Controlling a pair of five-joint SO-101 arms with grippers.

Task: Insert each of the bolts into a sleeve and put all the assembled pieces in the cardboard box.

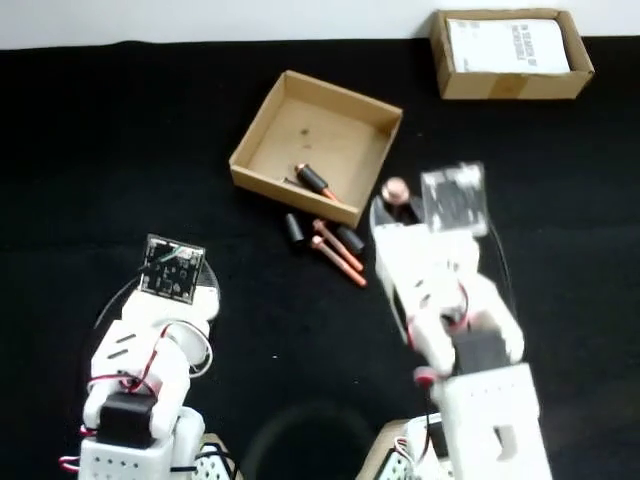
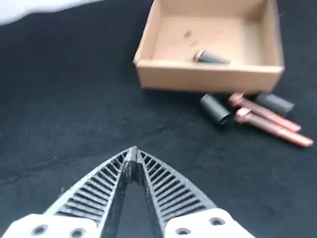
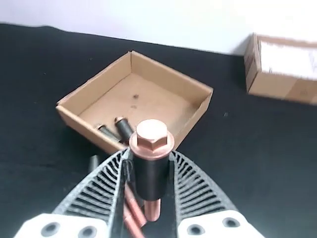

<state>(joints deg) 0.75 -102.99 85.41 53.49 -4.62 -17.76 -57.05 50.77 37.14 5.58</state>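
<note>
The open cardboard box (image 1: 262, 177) lies at mid-table, and two bolts in their black sleeves rest inside against the near wall. Just outside that wall are two empty black sleeves (image 1: 295, 229) (image 1: 349, 240) and two copper bolts (image 1: 338, 254). My right gripper (image 3: 149, 158) is shut on another sleeve with a bolt through it (image 3: 148, 166), held upright above the table by the box's near right corner (image 1: 393, 190). My left gripper (image 2: 133, 151) is shut and holds nothing, low over the cloth some way short of the box (image 2: 208, 79).
A second cardboard box (image 1: 510, 82) with a printed sheet in it sits at the far right corner. Black cloth covers the table. The left arm (image 1: 150, 340) stands at the near left, the right arm's body (image 1: 470, 340) at the near right.
</note>
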